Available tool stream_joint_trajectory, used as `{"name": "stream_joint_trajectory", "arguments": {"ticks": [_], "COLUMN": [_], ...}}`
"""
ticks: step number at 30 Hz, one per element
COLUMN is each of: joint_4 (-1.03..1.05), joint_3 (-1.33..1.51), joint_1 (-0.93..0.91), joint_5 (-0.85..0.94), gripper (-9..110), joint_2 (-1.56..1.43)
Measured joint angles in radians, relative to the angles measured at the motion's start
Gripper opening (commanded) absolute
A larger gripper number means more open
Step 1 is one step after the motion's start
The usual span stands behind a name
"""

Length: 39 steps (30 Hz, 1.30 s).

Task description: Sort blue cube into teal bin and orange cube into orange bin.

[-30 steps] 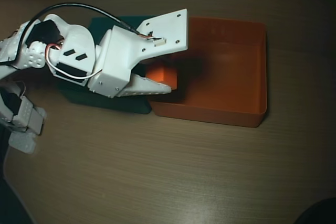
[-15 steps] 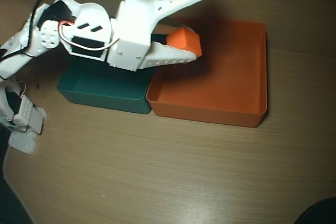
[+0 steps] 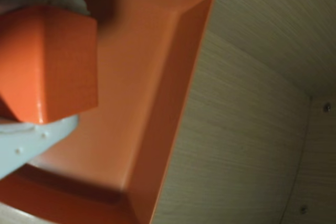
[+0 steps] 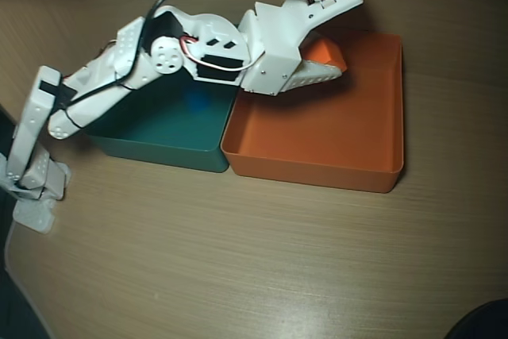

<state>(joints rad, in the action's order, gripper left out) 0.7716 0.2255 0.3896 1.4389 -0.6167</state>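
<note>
The claw (image 4: pixel 332 59) was clamped on the orange cube (image 4: pixel 327 54), holding it over the inside of the orange bin (image 4: pixel 317 166), near the bin's far wall toward the counter's (image 4: pixel 238 267) back edge. In the wrist view the cube (image 3: pixel 50 66) filled the upper left, above the bin's floor (image 3: pixel 136 77). The teal bin (image 4: pixel 159 148) sat touching the orange one's left side, with the blue cube (image 4: pixel 197 99) inside it, partly hidden under the arm (image 4: pixel 159 53).

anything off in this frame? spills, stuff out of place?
Nothing stands out. The gripper holds the orange cube over the orange bin, its proper bin. The blue cube already sits in the teal bin. The bins sit side by side, flat on the table.
</note>
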Motion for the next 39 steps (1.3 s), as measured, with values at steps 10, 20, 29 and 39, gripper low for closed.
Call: {"name": "stream_joint_trajectory", "arguments": {"ticks": [10, 20, 29, 39], "joint_4": [0.000, 0.000, 0.000, 0.000], "joint_3": [-0.072, -0.074, -0.074, -0.074], "joint_1": [0.006, 0.005, 0.005, 0.005], "joint_5": [0.006, 0.006, 0.006, 0.006], "gripper": [12, 35, 34, -6], "joint_2": [0.086, 0.086, 0.086, 0.086]}}
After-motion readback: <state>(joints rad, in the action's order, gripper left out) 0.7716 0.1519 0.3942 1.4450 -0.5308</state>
